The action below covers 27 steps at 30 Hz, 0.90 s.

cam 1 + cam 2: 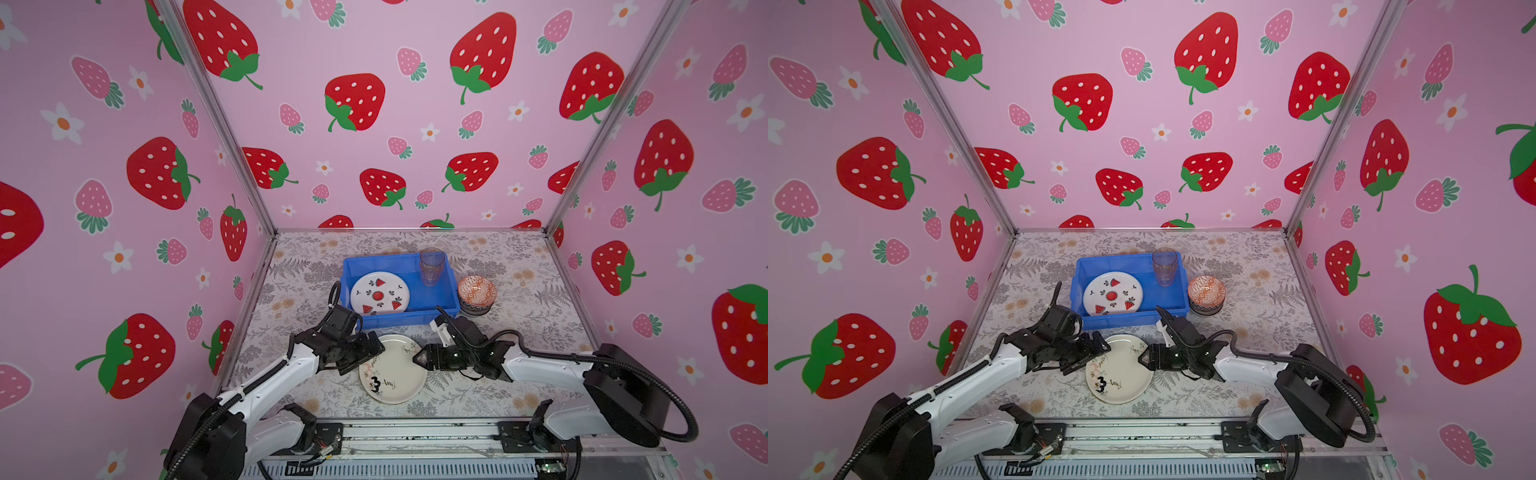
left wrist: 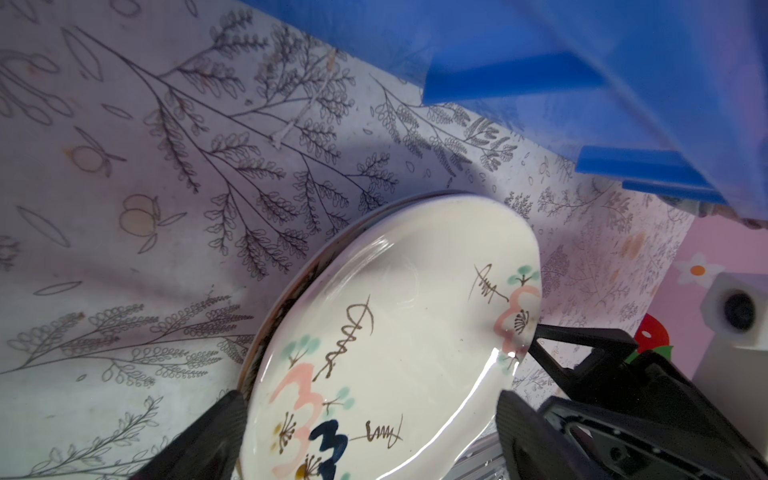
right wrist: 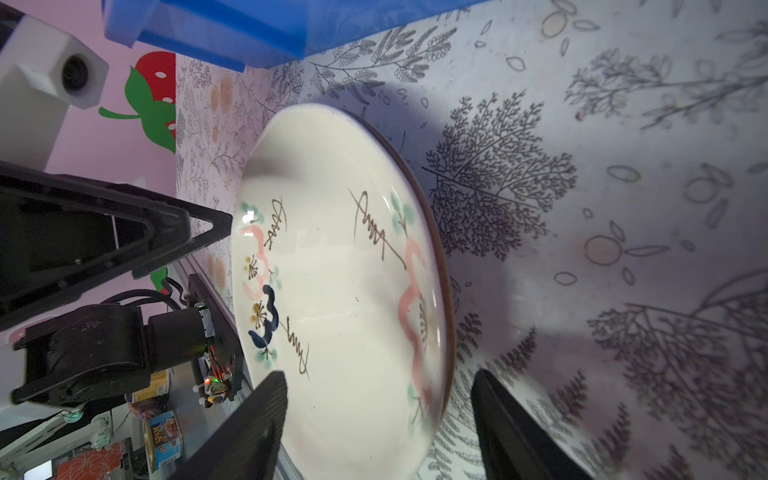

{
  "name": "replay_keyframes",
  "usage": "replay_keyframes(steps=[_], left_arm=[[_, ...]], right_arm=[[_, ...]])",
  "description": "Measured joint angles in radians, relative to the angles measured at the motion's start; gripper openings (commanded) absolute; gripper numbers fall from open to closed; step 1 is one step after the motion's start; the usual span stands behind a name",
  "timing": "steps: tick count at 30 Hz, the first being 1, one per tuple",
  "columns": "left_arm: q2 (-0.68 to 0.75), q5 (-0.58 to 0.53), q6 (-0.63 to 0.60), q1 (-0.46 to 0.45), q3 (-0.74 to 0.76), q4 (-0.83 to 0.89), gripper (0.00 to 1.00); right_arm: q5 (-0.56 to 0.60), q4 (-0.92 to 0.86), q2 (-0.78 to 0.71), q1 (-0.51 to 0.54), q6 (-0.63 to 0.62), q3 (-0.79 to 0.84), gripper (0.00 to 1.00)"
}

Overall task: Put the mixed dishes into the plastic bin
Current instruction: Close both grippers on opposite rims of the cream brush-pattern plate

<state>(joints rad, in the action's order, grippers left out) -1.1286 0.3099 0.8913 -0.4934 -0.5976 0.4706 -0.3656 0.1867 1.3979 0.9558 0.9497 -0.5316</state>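
Flowered plate: You see the cream flowered plate [image 1: 395,374] lying on another plate on the leaf-print table cover [image 1: 540,299]. It sits at 6 o'clock from the blue bin [image 1: 399,321], close to the front wall, and both of your grippers are at its rim.

Left gripper: Your left gripper [image 1: 375,348] meets the plate at about 10 o'clock in both top views. Its jaws are spread wide. In the left wrist view the plate's rim runs between the two fingers [image 2: 216,432], and neither presses on it.

Right gripper: Your right gripper [image 1: 417,358] comes in at about 2 o'clock on the plate. Its jaws are parted too. In the right wrist view one finger reaches over the plate's face and the other stands on the table side of the rim, with a gap showing. Nothing is clamped.

Across the plate: The two grippers point towards each other over the half of the plate nearer the bin, their tips apart.

Bin contents: The watermelon plate [image 1: 379,293] lies flat on the bin floor towards 9 o'clock. A tinted tumbler [image 1: 432,266] stands upright in the corner at about 1 o'clock.

Bowls: The orange-red bowl [image 1: 477,289] sits stacked on a dark patterned bowl [image 1: 473,308]. They stand outside the bin, just beside its wall at 3 o'clock.
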Motion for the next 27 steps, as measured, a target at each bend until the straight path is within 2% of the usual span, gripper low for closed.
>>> replay_keyframes(steps=[18, 27], left_arm=[[-0.058, -0.041, 0.002, -0.071, -0.016, -0.003, 0.96], [-0.087, -0.045, 0.025, -0.107, -0.023, -0.008, 0.96]], right_arm=[[-0.026, 0.007, 0.015, 0.000, 0.000, -0.006, 0.71], [-0.023, 0.005, 0.019, 0.000, 0.000, -0.006, 0.62]])
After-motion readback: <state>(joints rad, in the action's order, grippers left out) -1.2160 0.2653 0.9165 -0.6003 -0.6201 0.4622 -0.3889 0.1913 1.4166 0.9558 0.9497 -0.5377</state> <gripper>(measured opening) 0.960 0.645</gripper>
